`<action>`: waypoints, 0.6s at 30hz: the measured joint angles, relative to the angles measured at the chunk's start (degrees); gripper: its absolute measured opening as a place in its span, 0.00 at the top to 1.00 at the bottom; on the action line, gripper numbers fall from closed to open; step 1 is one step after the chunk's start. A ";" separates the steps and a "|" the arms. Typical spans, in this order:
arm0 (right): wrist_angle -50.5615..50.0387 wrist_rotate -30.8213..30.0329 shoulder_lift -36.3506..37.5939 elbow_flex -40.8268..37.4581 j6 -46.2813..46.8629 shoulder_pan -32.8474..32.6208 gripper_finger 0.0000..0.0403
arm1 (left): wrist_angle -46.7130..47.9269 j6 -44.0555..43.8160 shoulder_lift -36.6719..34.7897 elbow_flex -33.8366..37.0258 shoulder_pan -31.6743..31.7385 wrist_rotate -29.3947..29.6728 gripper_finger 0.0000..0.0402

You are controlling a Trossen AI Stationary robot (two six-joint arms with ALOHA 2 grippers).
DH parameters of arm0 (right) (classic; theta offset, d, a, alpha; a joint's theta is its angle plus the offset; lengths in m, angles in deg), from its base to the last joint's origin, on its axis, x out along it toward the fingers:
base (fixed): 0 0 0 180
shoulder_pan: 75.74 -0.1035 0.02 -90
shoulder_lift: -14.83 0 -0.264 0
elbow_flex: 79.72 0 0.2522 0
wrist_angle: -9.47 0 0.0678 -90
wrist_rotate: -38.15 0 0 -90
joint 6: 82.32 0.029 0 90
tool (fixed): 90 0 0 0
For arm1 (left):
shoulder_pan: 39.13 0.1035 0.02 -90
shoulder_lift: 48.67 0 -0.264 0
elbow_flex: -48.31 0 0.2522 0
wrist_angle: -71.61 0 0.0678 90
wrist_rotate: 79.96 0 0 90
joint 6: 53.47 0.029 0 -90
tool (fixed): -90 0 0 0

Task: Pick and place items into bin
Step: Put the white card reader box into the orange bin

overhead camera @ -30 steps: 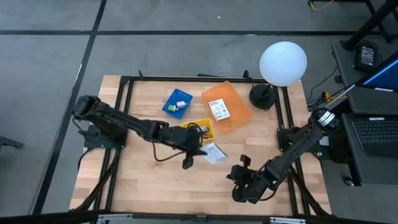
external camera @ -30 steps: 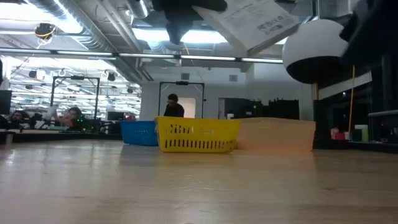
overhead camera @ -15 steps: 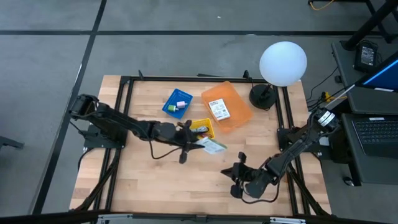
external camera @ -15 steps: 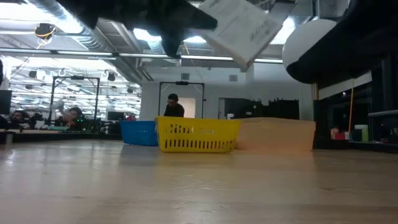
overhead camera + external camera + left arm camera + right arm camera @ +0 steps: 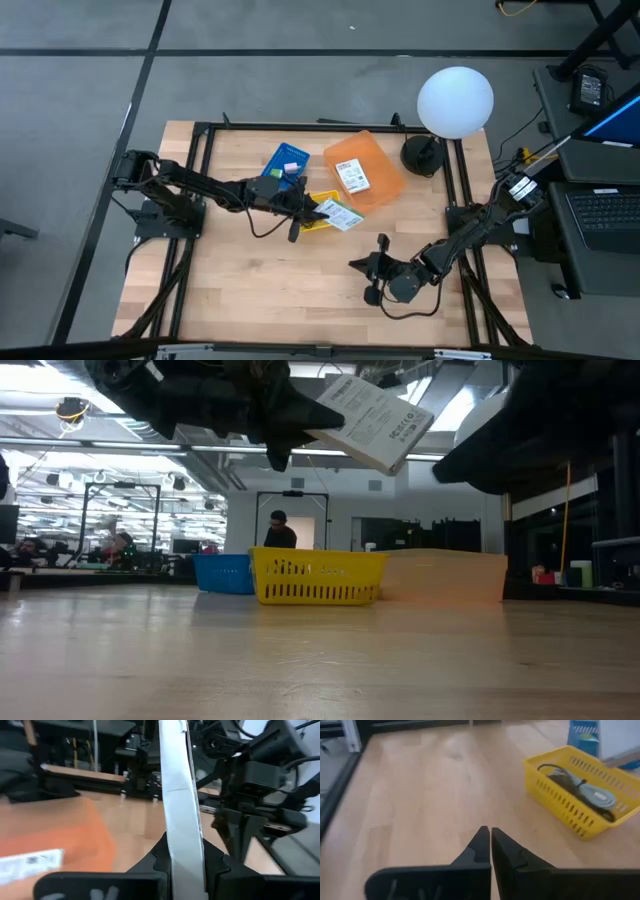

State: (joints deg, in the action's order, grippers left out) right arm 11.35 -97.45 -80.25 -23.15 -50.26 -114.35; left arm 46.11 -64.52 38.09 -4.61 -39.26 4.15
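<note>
Since the earlier frame, the white labelled packet [image 5: 341, 214], clamped edge-on in the left pincer [image 5: 308, 211], was carried over the yellow basket [image 5: 318, 224], with the orange bin [image 5: 381, 180] just beyond; the right pincer [image 5: 372, 273] is shut and empty.

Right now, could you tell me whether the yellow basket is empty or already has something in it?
Not empty. In the right wrist view the yellow basket holds a grey and black cord lying along its bottom.

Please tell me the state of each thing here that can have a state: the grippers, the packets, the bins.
Left gripper: shut on white packet, held in the air over the yellow bin.
Right gripper: shut, holding nothing.
Yellow bin: holds a cord.
Orange bin: holds a second packet.
Blue bin: holds a small white item.
</note>
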 joint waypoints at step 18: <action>-1.79 0.14 0.57 0.00 -10.20 12.95 1.00 | -4.79 5.33 5.46 -2.51 14.07 -6.45 0.91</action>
State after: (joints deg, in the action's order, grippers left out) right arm 9.56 -97.31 -79.68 -23.15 -60.47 -101.40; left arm 41.32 -59.19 43.56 -7.12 -25.18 -2.30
